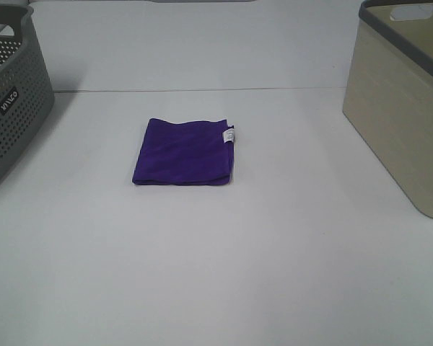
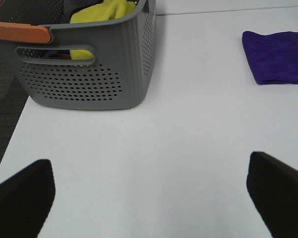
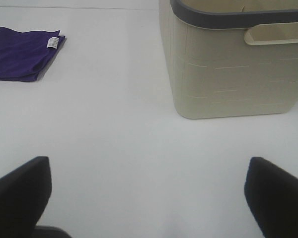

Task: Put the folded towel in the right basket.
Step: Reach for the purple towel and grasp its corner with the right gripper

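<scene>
White tabletop (image 1: pixel 216 281) carried the folded towel (image 1: pixel 185 152), well apart from the right basket (image 1: pixel 400 108); we held left gripper (image 2: pixel 150 194) and right gripper (image 3: pixel 149 196) wide, empty.

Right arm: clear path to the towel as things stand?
Probably yes: only bare table lies between the open right gripper and the towel, and the beige basket stands well clear of that path.
</scene>
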